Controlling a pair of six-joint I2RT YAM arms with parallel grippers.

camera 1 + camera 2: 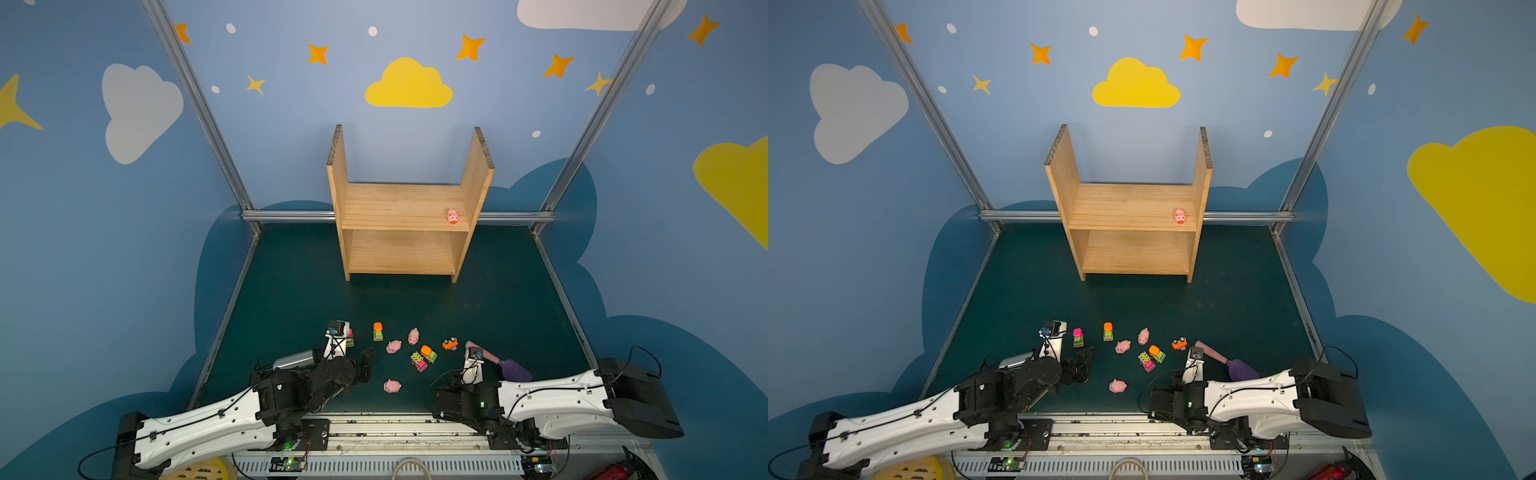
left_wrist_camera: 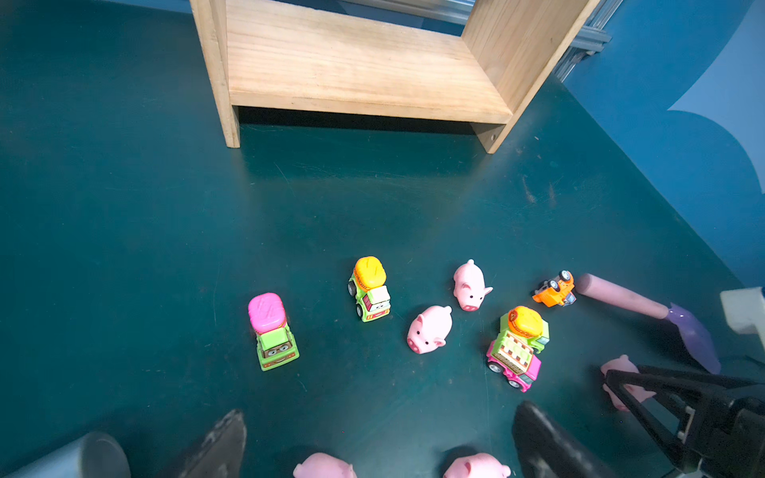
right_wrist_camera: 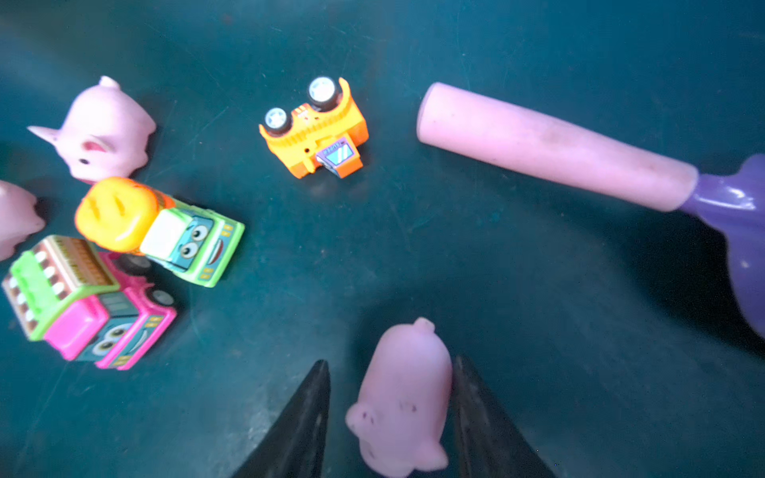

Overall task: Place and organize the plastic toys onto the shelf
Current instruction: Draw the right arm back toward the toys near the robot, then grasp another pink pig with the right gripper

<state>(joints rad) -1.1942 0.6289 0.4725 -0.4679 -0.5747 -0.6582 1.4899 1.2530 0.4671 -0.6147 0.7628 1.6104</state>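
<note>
Heads up: both top views bury the right claw [image 3: 392, 362] under its own wrist, so only the wrist cam helps. It's partly open around a pink pig [image 3: 403, 397] on the worktop [image 3: 517, 298], one finger touching, the other just shy. The left claw [image 2: 381, 414] gapes wide and empty, with two cropped pigs [image 2: 325, 469] [image 2: 476, 467] between its fingers. The shelf [image 1: 403, 203] sits well beyond both claws, a lone pig [image 1: 452, 216] on it.
</note>
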